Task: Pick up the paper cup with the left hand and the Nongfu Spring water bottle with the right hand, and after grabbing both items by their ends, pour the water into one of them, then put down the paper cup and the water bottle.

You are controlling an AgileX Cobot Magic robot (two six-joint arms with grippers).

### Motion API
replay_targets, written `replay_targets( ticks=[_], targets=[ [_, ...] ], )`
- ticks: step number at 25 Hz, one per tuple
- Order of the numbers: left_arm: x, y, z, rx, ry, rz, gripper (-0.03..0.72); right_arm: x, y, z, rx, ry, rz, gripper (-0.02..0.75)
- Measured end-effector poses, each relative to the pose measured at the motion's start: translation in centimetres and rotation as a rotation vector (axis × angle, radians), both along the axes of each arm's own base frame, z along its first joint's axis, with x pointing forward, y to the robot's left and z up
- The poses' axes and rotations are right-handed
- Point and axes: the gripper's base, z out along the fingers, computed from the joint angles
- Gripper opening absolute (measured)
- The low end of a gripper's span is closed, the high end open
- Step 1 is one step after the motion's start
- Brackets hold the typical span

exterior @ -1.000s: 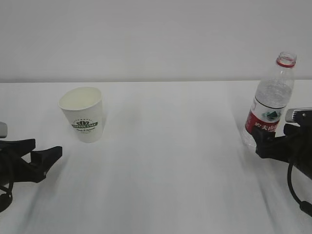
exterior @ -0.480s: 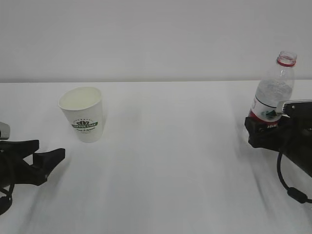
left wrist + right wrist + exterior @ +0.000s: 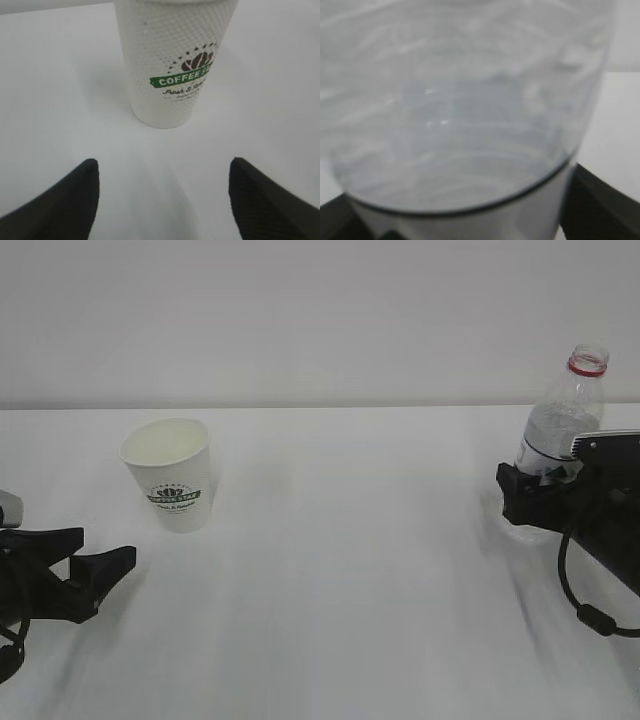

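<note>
Cup (image 3: 170, 475) stands upright on the white table (image 3: 340, 580), left gripper (image 3: 85, 560) spread nearby; bottle (image 3: 565, 415) stands right, right gripper (image 3: 535, 495) spread around its base. Left wrist: cup (image 3: 172, 60) ahead, between parted fingers (image 3: 65, 200). Right wrist: bottle (image 3: 460, 110) fills view, blurred.

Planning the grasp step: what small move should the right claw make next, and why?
Probably close it. The right claw stands open around the bottle, whose body fills the right wrist view between the fingers. The left claw is short of the cup.
</note>
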Motion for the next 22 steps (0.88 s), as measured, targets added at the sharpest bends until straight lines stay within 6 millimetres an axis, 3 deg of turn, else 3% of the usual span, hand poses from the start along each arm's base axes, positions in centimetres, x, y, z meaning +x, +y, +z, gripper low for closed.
replay_targets(
  ticks=[22],
  targets=[
    [-0.02,-0.04,0.0,0.0,0.0,-0.006,0.587,0.68,0.07,0.38,0.001,-0.026,0.004,0.604]
  ],
)
